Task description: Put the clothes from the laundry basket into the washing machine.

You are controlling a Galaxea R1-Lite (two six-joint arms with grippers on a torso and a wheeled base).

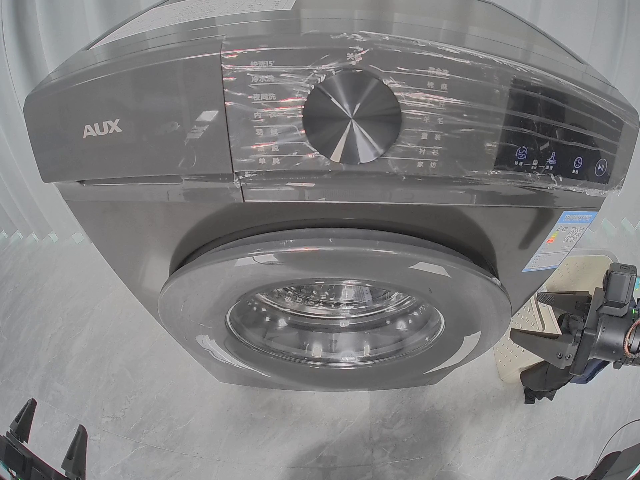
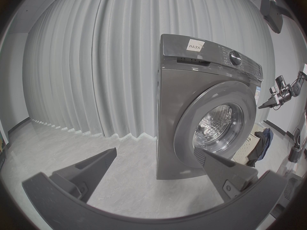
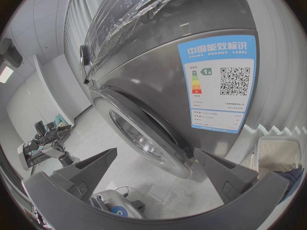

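The washer (image 1: 320, 215) stands straight ahead on a pale floor (image 1: 100, 341). Its round door (image 1: 333, 308) is shut against the front, and the drum shows through the glass. The door's rim juts out past the washer's face all the way round.

The basket (image 1: 517, 358) sits on the floor just beside the washer's right front corner. Dark clothes (image 2: 262, 142) hang over its near rim, part inside and part draped outside.

The right gripper (image 1: 530, 316) hovers above the basket and clothes, its fingers spread wide with nothing between them. It is near the door's right edge but apart from it.

The left gripper (image 1: 55, 416) is low and well to the left of the door, its jaws also spread and empty. Bare floor lies between it and the washer.

On the washer's left side the floor runs open to a pleated curtain (image 2: 80, 64) behind. The right side is tighter, since the basket takes up the floor there.
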